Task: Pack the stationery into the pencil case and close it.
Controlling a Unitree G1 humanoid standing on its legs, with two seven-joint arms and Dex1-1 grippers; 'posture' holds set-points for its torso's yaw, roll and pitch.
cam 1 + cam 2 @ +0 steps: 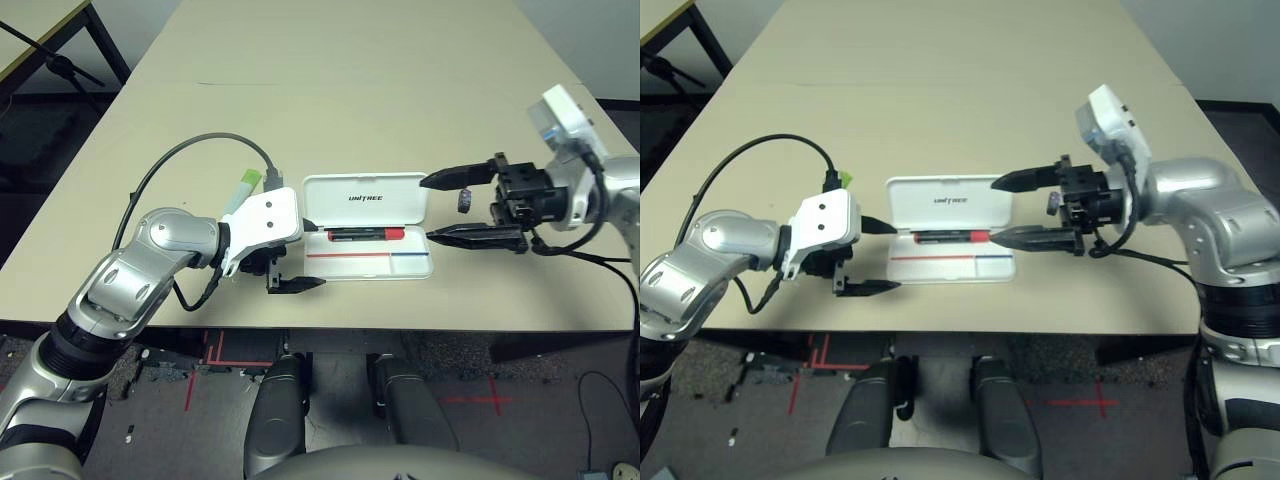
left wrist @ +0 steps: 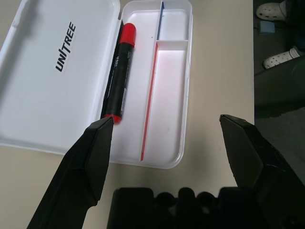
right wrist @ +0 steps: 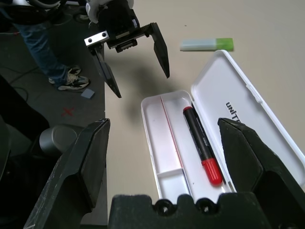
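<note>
The white pencil case (image 1: 345,212) lies open in the middle of the table, its "UNITREE" lid flat on the far side. A black marker (image 1: 365,234) with a red cap lies in the tray (image 2: 169,81) along the hinge. The pale green highlighter (image 1: 245,187) rests on the table behind my left wrist. A tiny dark cylinder (image 1: 464,200) sits on the table just right of the case. My left gripper (image 1: 305,255) stands open at the case's left end, holding nothing. My right gripper (image 1: 428,208) stands open at the right end, also without anything in it.
The table's near edge runs just in front of the case. A person's jeans and shoe (image 3: 71,78) stand on the floor beside the table, with white shoes (image 2: 274,9) farther off. Another table (image 1: 40,30) stands at the far left.
</note>
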